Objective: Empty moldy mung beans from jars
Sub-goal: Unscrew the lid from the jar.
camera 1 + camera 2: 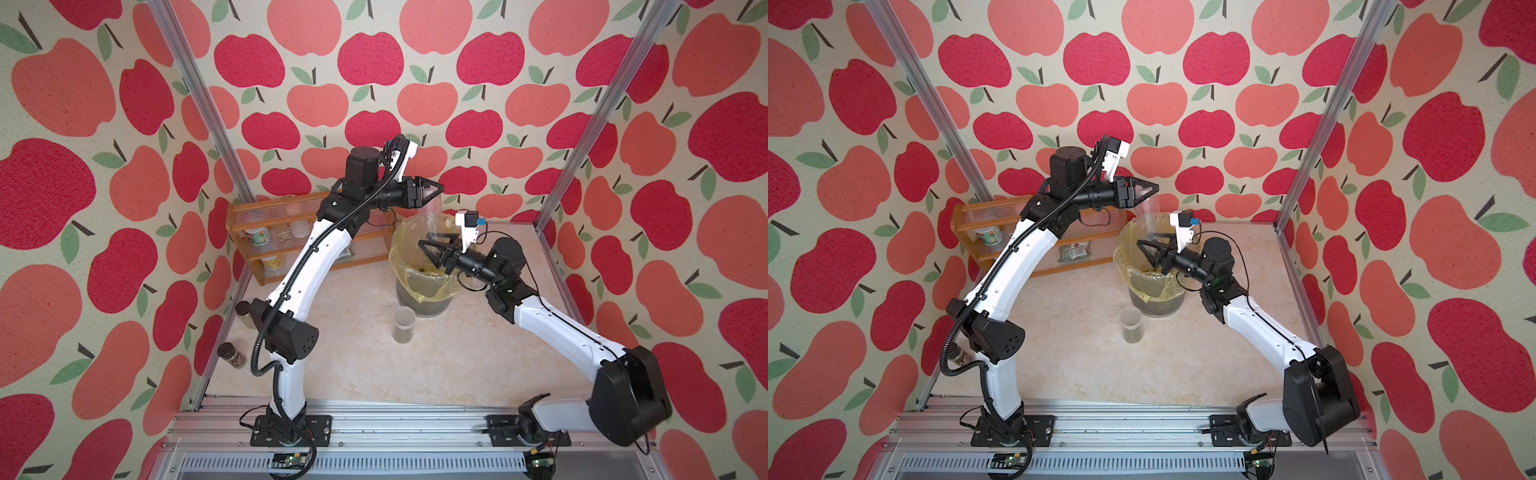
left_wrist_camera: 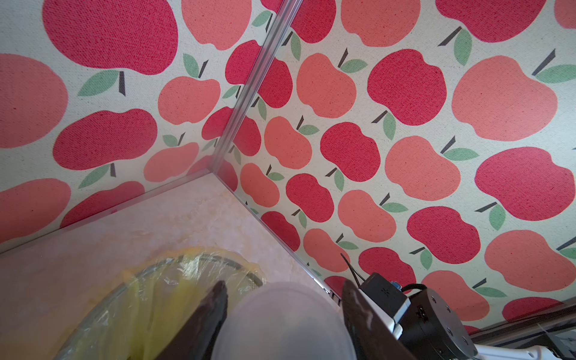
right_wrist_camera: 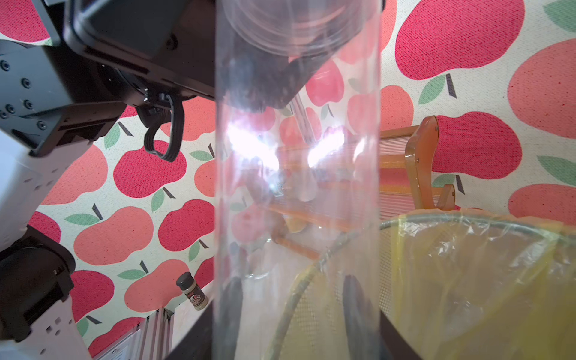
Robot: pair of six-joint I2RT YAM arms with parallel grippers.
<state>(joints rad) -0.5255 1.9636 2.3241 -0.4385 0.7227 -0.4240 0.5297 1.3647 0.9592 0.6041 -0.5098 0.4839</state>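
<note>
A tall clear jar (image 1: 432,216) (image 3: 296,187) hangs above the bin, held at both ends. My left gripper (image 1: 439,189) (image 1: 1155,189) (image 2: 285,288) is shut on its upper end, where a frosted white cap (image 2: 286,321) fills the space between the fingers (image 2: 215,308). Lower down, my right gripper (image 1: 428,241) (image 1: 1144,240) (image 3: 293,286) is shut around the jar's clear wall. No grains show inside it. A shorter jar (image 1: 404,324) (image 1: 1130,326) with a frosted lid stands on the table in front of the bin, with mung beans (image 1: 402,335) (image 1: 1132,336) in its bottom.
A mesh bin (image 1: 398,253) (image 1: 1120,257) (image 3: 467,219) lined with a yellow bag stands mid-table. A wooden rack (image 1: 249,216) (image 1: 967,222) holding printed cans (image 1: 257,237) is at the back left. Small dark-lidded jars (image 1: 230,355) (image 3: 192,291) sit by the left wall.
</note>
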